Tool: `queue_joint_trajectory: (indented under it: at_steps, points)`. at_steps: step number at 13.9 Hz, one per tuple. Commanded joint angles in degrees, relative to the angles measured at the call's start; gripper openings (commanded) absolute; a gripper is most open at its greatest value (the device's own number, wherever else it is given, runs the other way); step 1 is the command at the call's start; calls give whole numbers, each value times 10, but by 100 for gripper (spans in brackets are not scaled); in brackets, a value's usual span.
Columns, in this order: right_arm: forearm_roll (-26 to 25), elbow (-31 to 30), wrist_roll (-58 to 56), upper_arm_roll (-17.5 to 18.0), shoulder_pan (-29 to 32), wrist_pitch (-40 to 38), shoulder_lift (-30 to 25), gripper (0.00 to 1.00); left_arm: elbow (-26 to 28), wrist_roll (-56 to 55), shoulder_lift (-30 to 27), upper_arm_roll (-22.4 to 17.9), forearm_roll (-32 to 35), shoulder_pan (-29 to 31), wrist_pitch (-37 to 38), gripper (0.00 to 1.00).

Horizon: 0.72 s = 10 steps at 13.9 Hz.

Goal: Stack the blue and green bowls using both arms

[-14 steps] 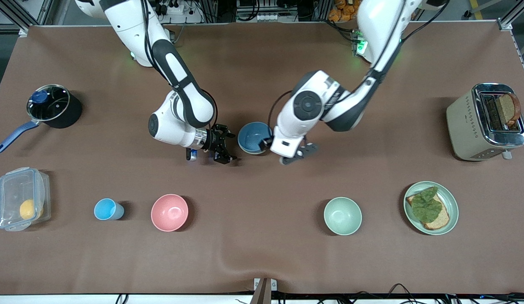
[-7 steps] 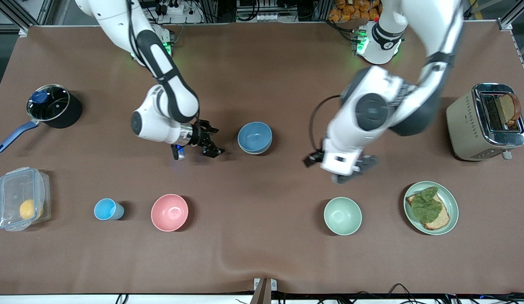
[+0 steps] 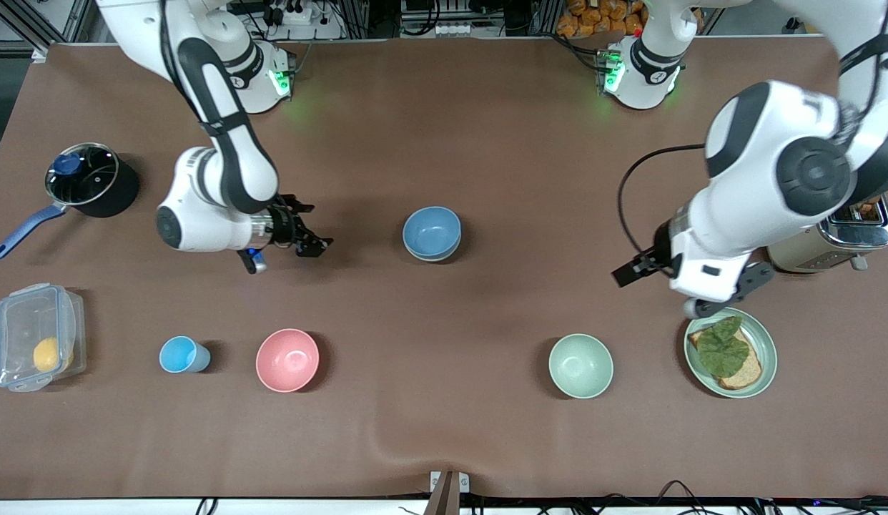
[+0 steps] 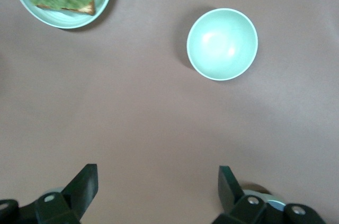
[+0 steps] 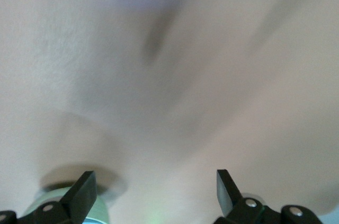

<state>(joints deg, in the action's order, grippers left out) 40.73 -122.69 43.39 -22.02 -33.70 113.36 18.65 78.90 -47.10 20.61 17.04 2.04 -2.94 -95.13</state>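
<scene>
The blue bowl point(image 3: 432, 231) sat in the middle of the table point(image 3: 444, 429), nested in a pale bowl whose rim showed just beneath it, with neither gripper touching it. A green bowl point(image 3: 580, 365) stood alone, nearer the front camera and toward the left arm's end, beside the green plate point(image 3: 766, 372) carrying bread and a leaf. The left gripper point(image 3: 691, 282) hung over bare table by the plate's edge with its jaws spread and empty; the right gripper point(image 3: 304, 229) was up over bare table toward the right arm's end from the blue bowl, fingers apart, holding nothing.
</scene>
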Motion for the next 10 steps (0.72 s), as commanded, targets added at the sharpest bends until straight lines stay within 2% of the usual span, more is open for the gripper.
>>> queue_joint_trajectory:
  at_steps: [1, 3, 6, 8, 10]
  points:
    - [-69, -7, -50, -35, 2, -39, -48, 100, 12, 40, -34, 8, 5, 21, 27, 100]
    - [-116, -7, -73, -51, 2, -55, -66, 100, 28, 64, -54, 4, 6, 17, 40, 100]
    - [-176, -6, -74, -68, 3, -64, -92, 100, 96, 146, -134, -25, 5, 8, 41, 100]
    - [-189, -5, -75, -83, 3, -70, -99, 100, 120, 220, -166, -32, 5, 7, 42, 100]
    - [-196, -1, -99, -100, 3, -89, -103, 100, 117, 270, -175, -52, 6, 6, 53, 100]
